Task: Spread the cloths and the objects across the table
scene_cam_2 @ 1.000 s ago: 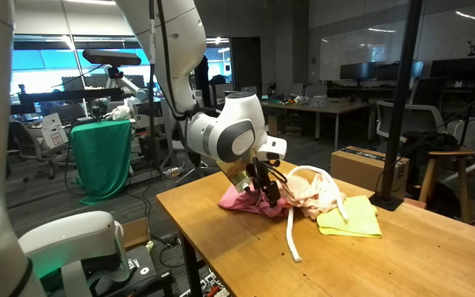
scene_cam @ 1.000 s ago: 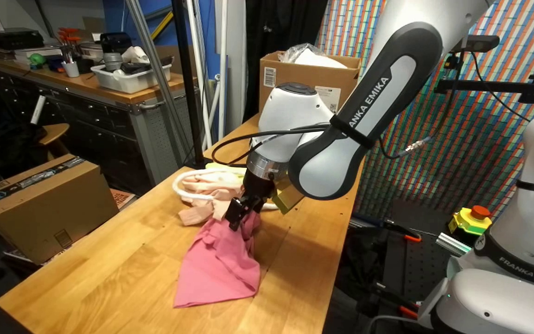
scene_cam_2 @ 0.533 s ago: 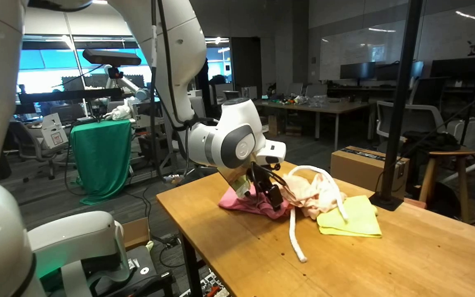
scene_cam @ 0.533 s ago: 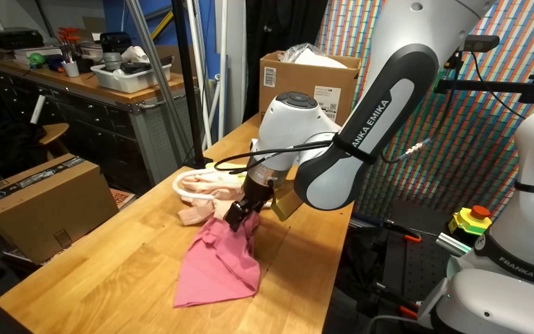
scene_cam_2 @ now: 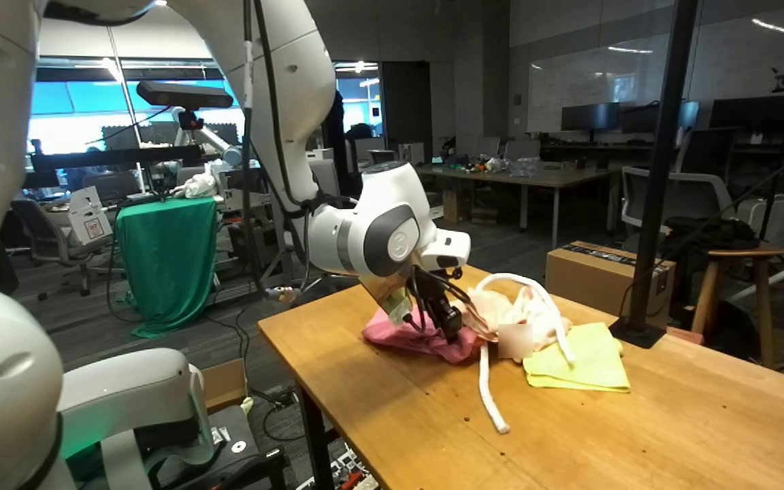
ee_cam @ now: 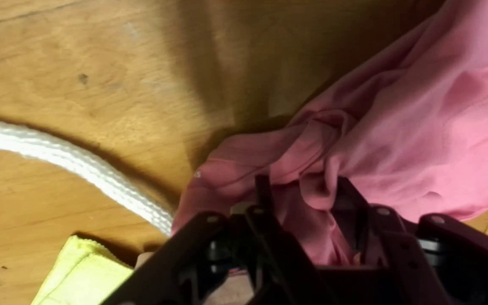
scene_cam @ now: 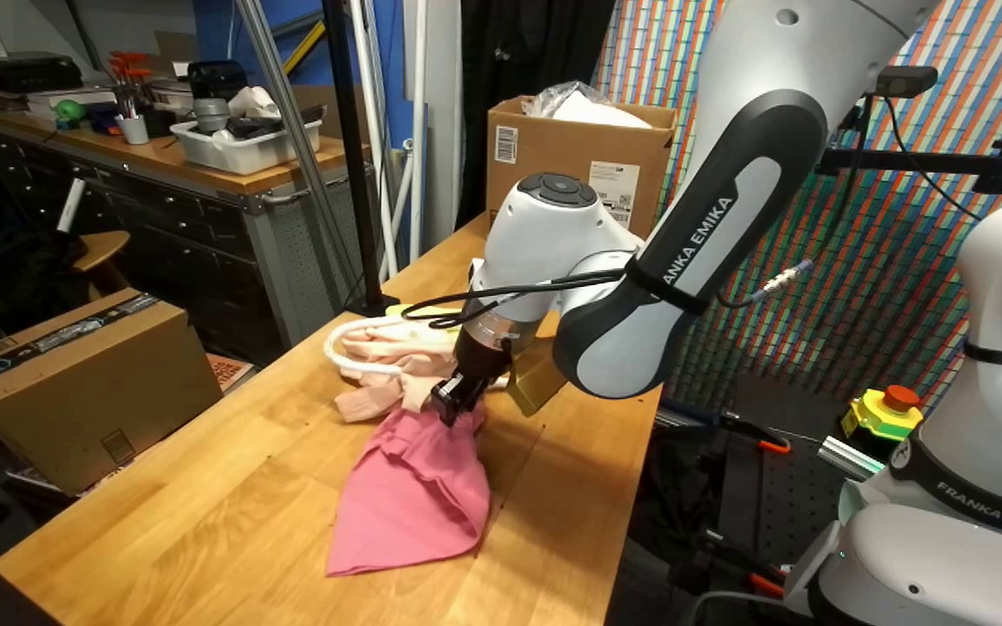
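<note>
Pink cloth (scene_cam: 410, 513) lies just beside the peach cloth (scene_cam: 401, 348), bunched end toward it. Your gripper (ee_cam: 302, 182) stands spread astride a pink fold (ee_cam: 318, 195), not yet pinching. Looks light, limp; take that ridge deep, or thin fabric may slip out.

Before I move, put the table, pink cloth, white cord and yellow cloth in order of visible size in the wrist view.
1. Table
2. Pink cloth
Unranked: white cord and yellow cloth. Their visible parts look alike in area, and both run out of the picture.
</note>
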Tool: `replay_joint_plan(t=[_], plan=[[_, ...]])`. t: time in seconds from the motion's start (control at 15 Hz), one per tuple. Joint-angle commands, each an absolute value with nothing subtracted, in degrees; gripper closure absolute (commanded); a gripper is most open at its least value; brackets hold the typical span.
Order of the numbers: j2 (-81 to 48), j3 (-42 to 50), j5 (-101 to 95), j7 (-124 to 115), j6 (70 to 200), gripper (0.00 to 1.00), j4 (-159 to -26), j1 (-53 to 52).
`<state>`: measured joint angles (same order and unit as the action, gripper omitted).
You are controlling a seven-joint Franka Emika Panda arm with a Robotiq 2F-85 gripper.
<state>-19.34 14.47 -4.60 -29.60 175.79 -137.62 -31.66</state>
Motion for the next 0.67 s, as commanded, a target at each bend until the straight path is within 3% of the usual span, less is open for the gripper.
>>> replay_joint_plan(t=[0.0, 0.27, 0.33, 0.6], plan=[[-19.69, 16.84, -5.37, -31.14, 177.86, 0.88, -137.54, -33.81], [-19.67, 17.13, -4.88, -31.07, 177.96, 0.98, -137.51, -33.72], [-19.69, 17.27, -4.88, -31.14, 178.01, 0.92, -137.51, -33.71], [-17.49, 20.95, -6.07, -31.93, 180.87, 0.91, -138.76, -35.47]])
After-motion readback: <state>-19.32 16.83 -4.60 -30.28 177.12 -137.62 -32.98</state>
